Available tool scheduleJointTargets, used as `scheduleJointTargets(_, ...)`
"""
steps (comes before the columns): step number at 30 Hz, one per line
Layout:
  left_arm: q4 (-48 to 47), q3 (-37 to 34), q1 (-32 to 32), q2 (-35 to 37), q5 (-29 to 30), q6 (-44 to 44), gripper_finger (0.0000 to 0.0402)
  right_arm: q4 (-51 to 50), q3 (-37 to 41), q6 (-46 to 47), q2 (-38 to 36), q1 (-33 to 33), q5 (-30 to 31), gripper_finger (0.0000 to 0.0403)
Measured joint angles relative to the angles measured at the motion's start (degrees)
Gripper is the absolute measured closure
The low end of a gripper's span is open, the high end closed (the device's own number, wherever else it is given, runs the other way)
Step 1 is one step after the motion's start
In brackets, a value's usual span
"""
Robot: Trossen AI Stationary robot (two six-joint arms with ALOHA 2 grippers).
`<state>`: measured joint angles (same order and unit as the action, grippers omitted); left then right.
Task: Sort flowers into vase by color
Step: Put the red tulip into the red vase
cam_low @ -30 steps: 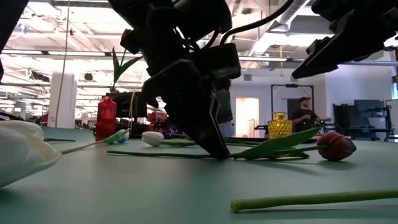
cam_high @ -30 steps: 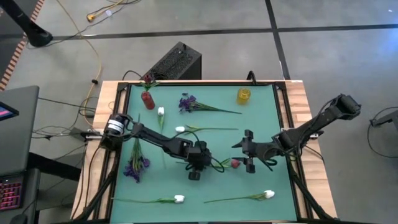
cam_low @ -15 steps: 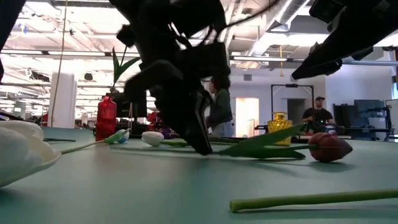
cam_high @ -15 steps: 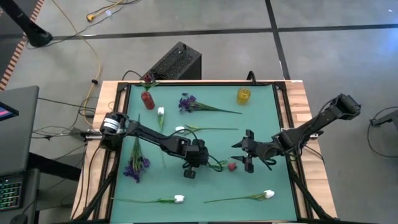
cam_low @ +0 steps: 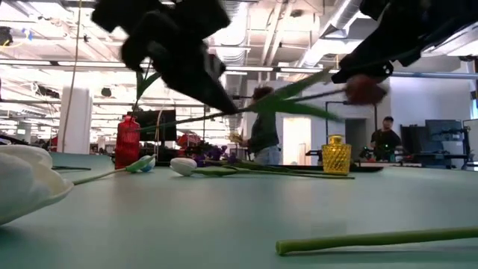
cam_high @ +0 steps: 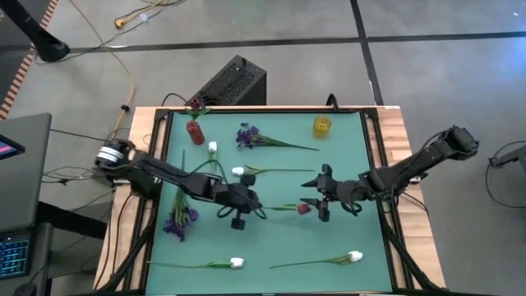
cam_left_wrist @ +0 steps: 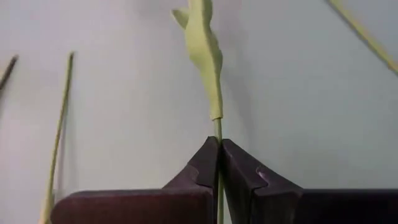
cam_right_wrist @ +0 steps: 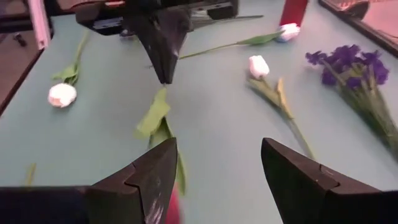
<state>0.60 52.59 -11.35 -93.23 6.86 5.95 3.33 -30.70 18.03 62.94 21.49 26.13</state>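
Flowers lie scattered on the smooth green bench (cam_high: 345,177): one red tulip (cam_high: 303,209) on a thin, leafy green stem is lifted clear of the mat, its stem pinched in the left gripper (cam_high: 244,204), whose dark fingers are pressed together on it. The right gripper (cam_high: 316,196), fingers spread apart, hangs around the tulip's head without closing. Four white tulips and two bushy purple stems (cam_high: 246,136) rest flat, well apart. A ribbed red vase (cam_high: 195,131) and a faceted yellow vase (cam_high: 321,126) stand near the far edge; mid-bench is roomy.
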Motion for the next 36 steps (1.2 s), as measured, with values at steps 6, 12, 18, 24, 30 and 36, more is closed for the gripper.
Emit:
scheduleJointTargets(6, 12.0, -10.3, 0.1, 12.0, 1.6, -0.7, 0.0401, 0.5, 0.0, -0.9, 0.0, -2.7, -0.3, 0.0143)
scheduleJointTargets(12, 26.8, -18.1, 0.3, 23.2, 2.8, 4.1, 0.0401, 0.6, 0.0, -2.0, 0.0, -4.4, -0.5, 0.0143)
scheduleJointTargets(18, 35.0, -22.5, 2.3, 31.6, 8.8, 4.4, 0.0401, 1.2, 0.0, -2.2, 0.1, -6.5, -0.5, 0.0143)
scheduleJointTargets(24, 27.5, -23.0, 4.1, 32.8, 5.1, -2.9, 0.0401, 0.3, 0.0, -1.2, 0.1, -8.0, -0.5, 0.0143)
scheduleJointTargets(30, 22.8, -23.0, 3.9, 27.0, -3.4, -6.4, 0.0400, 0.1, 0.0, -0.6, 0.1, -8.1, -0.5, 0.0143)
scheduleJointTargets(36, 22.1, -19.4, 2.1, 17.1, -1.5, -5.8, 0.0350, 0.0, 0.0, -0.5, 0.1, -8.1, -0.5, 0.0143)
